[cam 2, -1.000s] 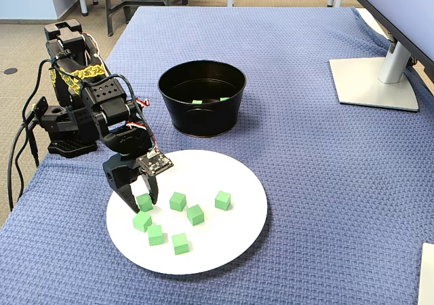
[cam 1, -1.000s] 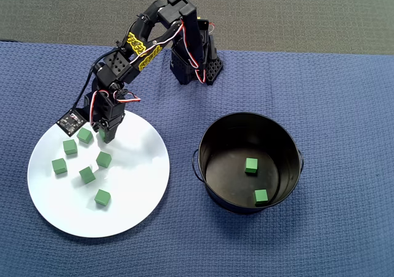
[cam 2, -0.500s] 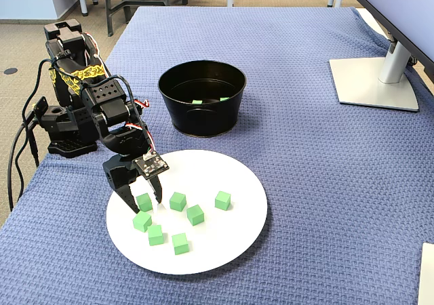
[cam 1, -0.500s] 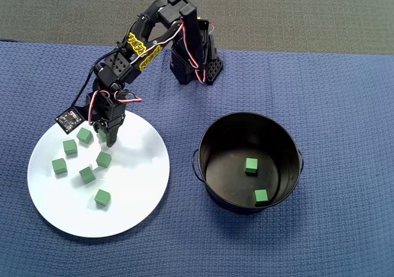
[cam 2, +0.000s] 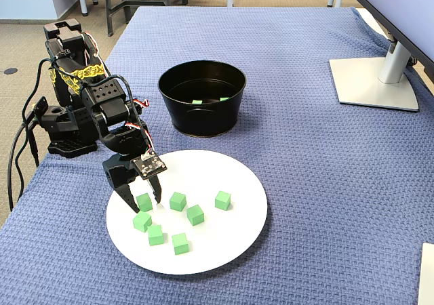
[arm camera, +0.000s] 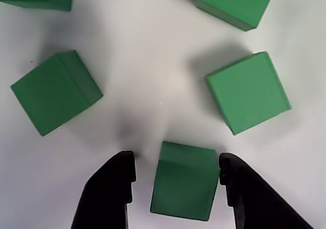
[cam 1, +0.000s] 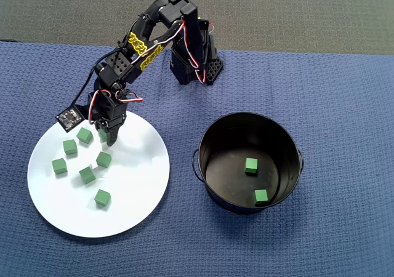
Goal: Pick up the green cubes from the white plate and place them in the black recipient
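Note:
The white plate [cam 1: 132,209] lies at the left in the overhead view, with several small green cubes [cam 1: 87,175] on it. My gripper [cam 1: 109,139] is down at the plate's far edge, open, with its jaws on either side of one green cube [arm camera: 184,180]. In the wrist view the right finger [arm camera: 244,193] touches this cube, and a gap is left to the left finger [arm camera: 109,193]. The fixed view shows the gripper [cam 2: 140,198] over that cube [cam 2: 144,202] on the plate [cam 2: 224,240]. The black pot [cam 1: 212,135] stands to the right of the plate and holds two green cubes [cam 1: 251,165]; it also shows in the fixed view [cam 2: 201,112].
The arm's base [cam 1: 197,64] stands on the blue woven cloth behind the plate and pot. A monitor stand [cam 2: 376,81] is at the far right of the fixed view. Other cubes [arm camera: 53,91] [arm camera: 248,91] lie close in front of the fingers.

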`<act>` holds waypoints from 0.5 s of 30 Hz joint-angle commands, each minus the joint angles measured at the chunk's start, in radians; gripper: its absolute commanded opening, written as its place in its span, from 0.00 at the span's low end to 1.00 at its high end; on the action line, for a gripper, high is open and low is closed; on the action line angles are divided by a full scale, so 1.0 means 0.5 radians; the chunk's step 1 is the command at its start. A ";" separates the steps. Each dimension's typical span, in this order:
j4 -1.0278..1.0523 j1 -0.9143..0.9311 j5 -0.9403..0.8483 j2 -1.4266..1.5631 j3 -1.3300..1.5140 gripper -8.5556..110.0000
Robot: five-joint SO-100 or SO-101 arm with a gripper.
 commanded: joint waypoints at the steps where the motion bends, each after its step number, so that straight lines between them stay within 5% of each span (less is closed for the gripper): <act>1: 0.104 -0.006 0.028 0.150 -0.018 0.16; 15: -0.052 -0.018 0.135 0.126 0.003 0.07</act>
